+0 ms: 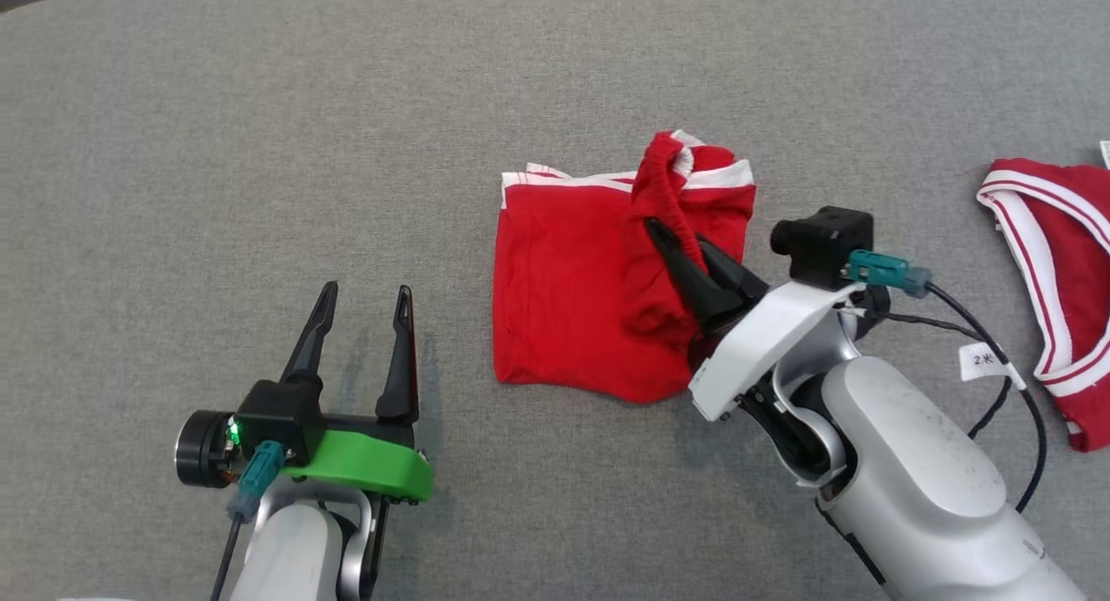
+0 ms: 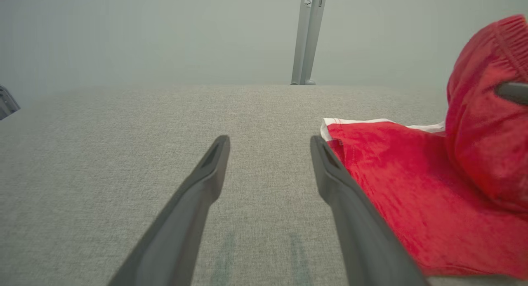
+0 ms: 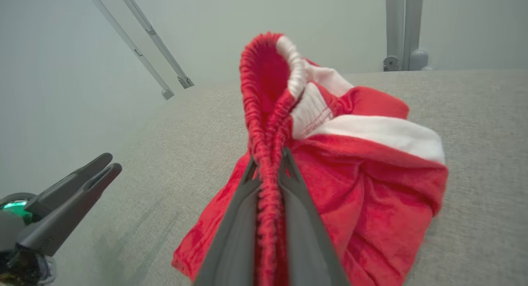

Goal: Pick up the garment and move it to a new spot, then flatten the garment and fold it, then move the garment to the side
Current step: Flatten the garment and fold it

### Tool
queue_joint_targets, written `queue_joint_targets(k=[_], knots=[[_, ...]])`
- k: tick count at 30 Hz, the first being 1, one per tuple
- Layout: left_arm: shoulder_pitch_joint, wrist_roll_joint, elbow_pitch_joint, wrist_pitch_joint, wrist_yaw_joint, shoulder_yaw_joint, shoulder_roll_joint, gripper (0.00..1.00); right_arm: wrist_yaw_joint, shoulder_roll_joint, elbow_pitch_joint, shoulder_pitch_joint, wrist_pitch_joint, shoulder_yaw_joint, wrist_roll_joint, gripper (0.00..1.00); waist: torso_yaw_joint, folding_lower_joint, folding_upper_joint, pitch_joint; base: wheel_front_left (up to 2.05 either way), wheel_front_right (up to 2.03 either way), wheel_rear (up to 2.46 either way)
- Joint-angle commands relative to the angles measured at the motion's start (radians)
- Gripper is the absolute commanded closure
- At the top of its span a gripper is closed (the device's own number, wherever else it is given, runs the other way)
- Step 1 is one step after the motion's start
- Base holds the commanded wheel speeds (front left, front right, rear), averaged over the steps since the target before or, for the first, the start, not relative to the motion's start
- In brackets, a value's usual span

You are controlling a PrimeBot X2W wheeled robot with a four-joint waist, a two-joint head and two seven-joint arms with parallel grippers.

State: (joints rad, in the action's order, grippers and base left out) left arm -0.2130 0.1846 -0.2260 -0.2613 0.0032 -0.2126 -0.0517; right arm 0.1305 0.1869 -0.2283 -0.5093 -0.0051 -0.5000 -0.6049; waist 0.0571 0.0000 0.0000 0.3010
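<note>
We see our right claw (image 3: pixel 269 164) pinched tight on the ribbed elastic waistband of the red fabric garment with white bands (image 3: pixel 363 187). That edge stands lifted, and the rest bunches down onto the grey woven bench (image 3: pixel 474 112). At lower left, side-on, our left claw (image 3: pixel 110 162) hovers well apart from the cloth.

Left gripper (image 1: pixel 367 289) sits at the lower left, fingers spread wide and pointing straight ahead. Right arm comes in from the lower right, wrist angled toward the left, right gripper (image 1: pixel 675 237) pinched tight on the garment (image 1: pixel 555 297).
</note>
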Motion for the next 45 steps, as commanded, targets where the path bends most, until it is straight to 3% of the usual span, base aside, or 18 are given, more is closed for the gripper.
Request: queue_joint_targets(k=[1, 10, 11, 13, 14, 19, 24, 28, 36, 42, 45], knots=[[-0.013, 0.008, 0.001, -0.004, 0.001, -0.002, -0.001, 0.00, 0.000, -0.005, -0.010, -0.011, 0.008, -0.011, 0.002, 1.00, 0.022, 0.0000, 0.0000, 0.003, 0.00, 0.00, 0.00], [-0.032, 0.055, 0.006, -0.004, 0.023, -0.069, 0.000, 0.00, 0.000, -0.034, -0.124, -0.059, 0.038, -0.102, -0.002, 1.00, 0.099, 0.0000, 0.0000, 0.020, 0.00, 0.00, 0.00], [-0.031, 0.058, 0.007, -0.004, 0.026, -0.073, 0.000, 0.00, 0.000, -0.033, -0.133, -0.066, 0.032, -0.107, -0.001, 0.86, 0.103, 0.0000, 0.0000, 0.021, 0.00, 0.00, 0.00], [-0.031, 0.064, 0.007, -0.004, 0.032, -0.080, 0.000, 0.00, 0.000, -0.037, -0.153, -0.073, 0.025, -0.120, -0.012, 0.19, 0.108, 0.0000, 0.0000, 0.023, 0.00, 0.00, 0.00], [-0.032, 0.067, 0.007, -0.004, 0.032, -0.083, 0.000, 0.00, 0.000, -0.038, -0.161, -0.078, 0.016, -0.124, -0.013, 0.00, 0.110, 0.0000, 0.0000, 0.023, 0.00, 0.00, 0.00], [-0.036, 0.068, 0.005, -0.004, 0.040, -0.089, 0.000, 0.00, 0.000, -0.042, -0.168, -0.094, -0.037, -0.150, -0.031, 0.00, 0.108, 0.0000, 0.0000, 0.025, 0.00, 0.00, 0.00], [-0.038, 0.057, -0.001, -0.004, 0.037, -0.084, 0.000, 0.00, 0.000, -0.006, -0.106, -0.086, -0.167, -0.125, -0.007, 0.00, 0.087, 0.0000, 0.0000, 0.021, 0.00, 0.00, 0.00], [-0.038, 0.046, -0.004, -0.004, 0.036, -0.066, 0.000, 0.00, 0.000, 0.023, -0.049, -0.033, -0.241, 0.008, 0.078, 0.00, 0.057, 0.0000, 0.0000, 0.012, 0.00, 0.00, 0.00], [-0.034, 0.024, 0.021, -0.004, 0.040, -0.018, -0.003, 0.00, 0.000, 0.030, 0.059, 0.144, -0.261, 0.322, 0.251, 0.00, 0.000, 0.0000, 0.0000, -0.011, 0.00, 0.00, 0.00], [-0.016, 0.015, 0.043, -0.004, 0.045, 0.024, -0.019, 0.00, 0.000, 0.025, 0.078, 0.245, -0.260, 0.464, 0.309, 0.00, -0.028, 0.0000, 0.0000, -0.032, 0.00, 0.00, 0.00], [-0.002, 0.011, 0.052, -0.004, 0.050, 0.049, -0.033, 0.00, 0.000, 0.019, 0.080, 0.277, -0.260, 0.482, 0.324, 0.00, -0.047, 0.0000, 0.0000, -0.050, 0.00, 0.00, 0.00]])
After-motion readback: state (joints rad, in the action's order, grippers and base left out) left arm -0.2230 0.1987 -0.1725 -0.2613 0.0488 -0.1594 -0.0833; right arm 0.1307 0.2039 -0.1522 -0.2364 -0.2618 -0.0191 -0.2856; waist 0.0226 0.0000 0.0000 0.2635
